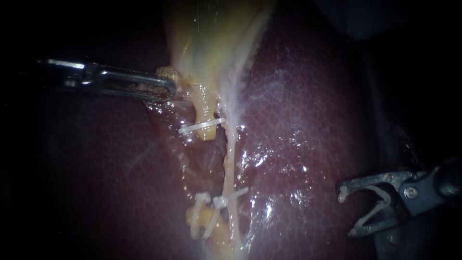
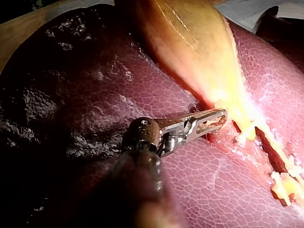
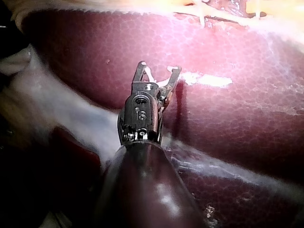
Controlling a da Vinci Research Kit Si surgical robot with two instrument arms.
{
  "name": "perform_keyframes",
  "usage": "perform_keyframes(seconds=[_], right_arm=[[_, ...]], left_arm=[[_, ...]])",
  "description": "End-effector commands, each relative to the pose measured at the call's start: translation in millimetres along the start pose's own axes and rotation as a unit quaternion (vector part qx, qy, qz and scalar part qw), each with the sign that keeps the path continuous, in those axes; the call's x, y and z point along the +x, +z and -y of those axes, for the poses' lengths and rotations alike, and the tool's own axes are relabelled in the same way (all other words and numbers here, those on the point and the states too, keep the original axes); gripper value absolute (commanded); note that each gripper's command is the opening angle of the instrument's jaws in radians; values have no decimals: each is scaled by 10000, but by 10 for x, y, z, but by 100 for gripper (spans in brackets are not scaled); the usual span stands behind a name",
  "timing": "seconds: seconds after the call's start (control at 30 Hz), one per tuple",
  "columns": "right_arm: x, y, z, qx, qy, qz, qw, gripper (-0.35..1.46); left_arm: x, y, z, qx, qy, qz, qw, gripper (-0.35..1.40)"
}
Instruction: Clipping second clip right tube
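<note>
Glossy mottled liver [image 1: 313, 120].
Slotted claw of left instrument [image 1: 161, 89] clamps yellow gallbladder [image 1: 211, 33]; right instrument [image 1: 346, 213] claw grips a splayed white clip [image 1: 384, 195].

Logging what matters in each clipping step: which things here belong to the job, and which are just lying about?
In the job: right instrument, loaded clip in its jaws, right tube, placed clip across it, left instrument gripping the gallbladder.
Just there: liver, left tube, left-tube clip.
</note>
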Motion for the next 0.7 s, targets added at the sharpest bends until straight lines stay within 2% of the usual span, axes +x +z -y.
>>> perform_keyframes(seconds=[0.03, 0.2, 0.33, 0.47, 0.63, 0.7], right_arm=[[1, -1, 0, 1, 3, 5, 10000, 50], [2, -1, 0, -13, 12, -53, 10000, 50], [3, -1, 0, 0, 13, -57, 10000, 50], [3, 0, 0, -1, 15, -56, 10000, 50], [4, 1, -1, 17, 20, -92, 10000, 50], [6, 3, -2, 35, 31, -188, 9998, 50]], left_arm=[[-1, -1, 0, -1, 2, -5, 10000, -35], [-11, -15, 1, 69, -26, -27, 10000, -35], [-32, -42, 2, -37, -122, -5, 9999, -35], [-49, -64, 1, -113, -65, 80, 9999, -35], [-52, -71, 0, -143, -52, 119, 9998, -35], [-52, -70, 1, -149, -51, 121, 9998, -35]])
